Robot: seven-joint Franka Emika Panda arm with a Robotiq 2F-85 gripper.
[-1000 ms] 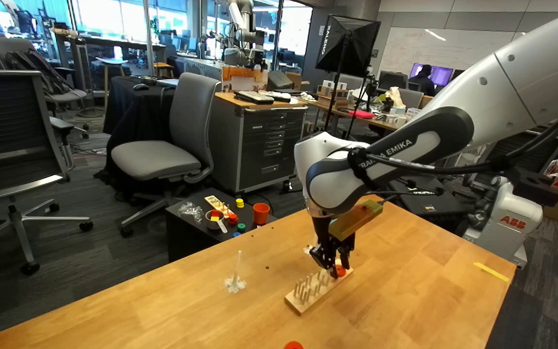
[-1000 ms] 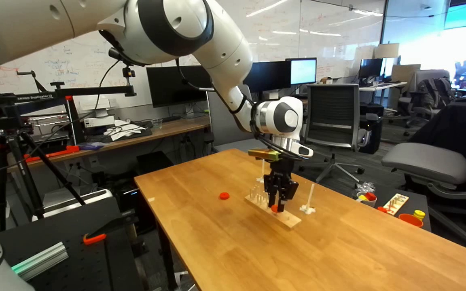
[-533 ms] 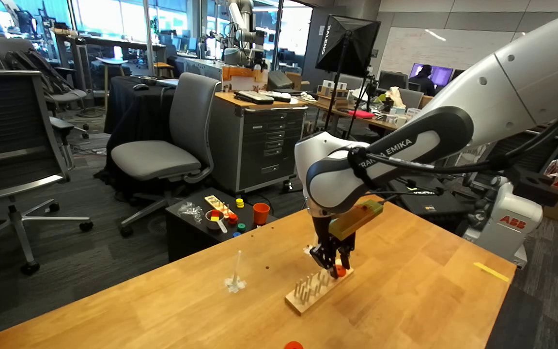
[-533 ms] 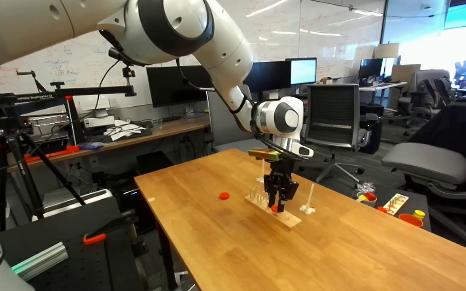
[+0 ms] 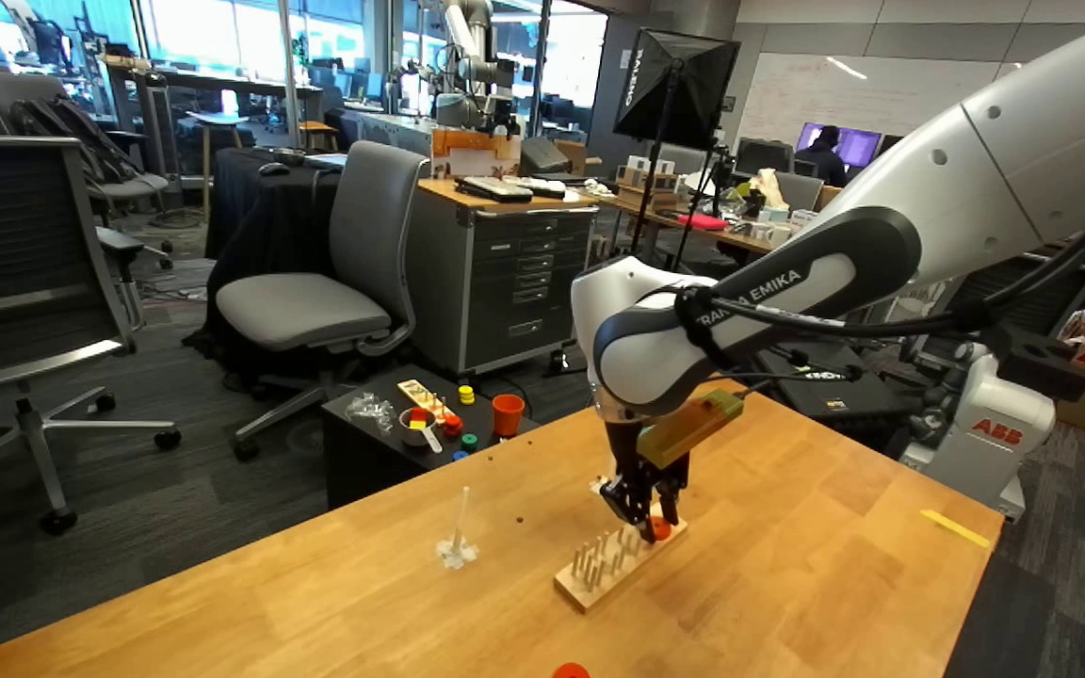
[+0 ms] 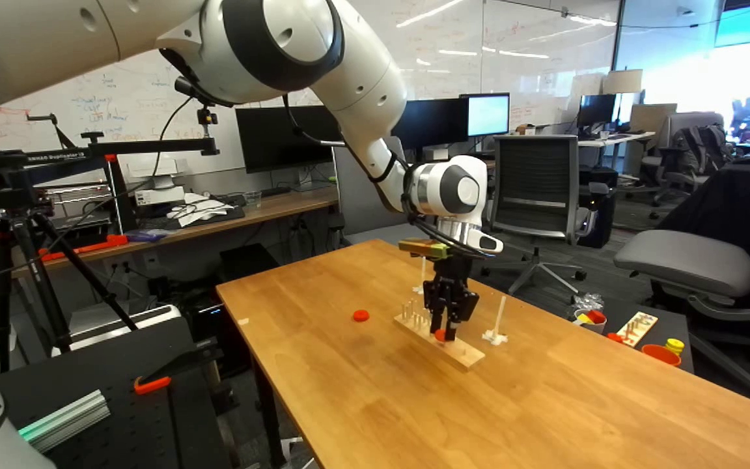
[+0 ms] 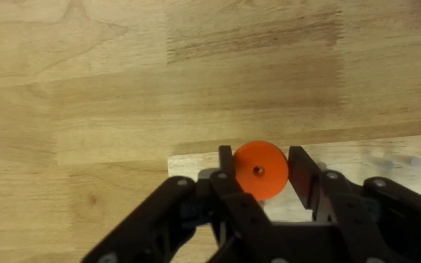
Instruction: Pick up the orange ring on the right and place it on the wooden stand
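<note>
Black jaws pinch the orange ring [image 7: 269, 166] from both sides, just below and right of center in the wrist view, its small hole facing the lens, over the wooden stand [image 7: 190, 164]; whether a peg passes through it cannot be told. In an exterior view, the stand's short pegs [image 5: 592, 570] rise just left of the jaws, in the lower center of the frame. A second orange ring [image 6: 361, 315] lies on the wooden tabletop [image 6: 375, 391], below the center of an exterior view and apart from the stand, while a slim whitish rod [image 6: 499, 316] stands just right of the jaws there. The white robot arm [image 5: 1004, 160] extends from the upper right of an exterior view. At that frame's left, a small black tabletop [image 5: 479, 420] carries an orange cup [image 5: 507, 415] and yellow pieces [image 5: 466, 395], with a gray office chair [image 5: 302, 309] beyond it; a black softbox [image 5: 674, 89] stands at upper right of center, and a white machine marked ABB [image 5: 999, 428] sits at right.
</note>
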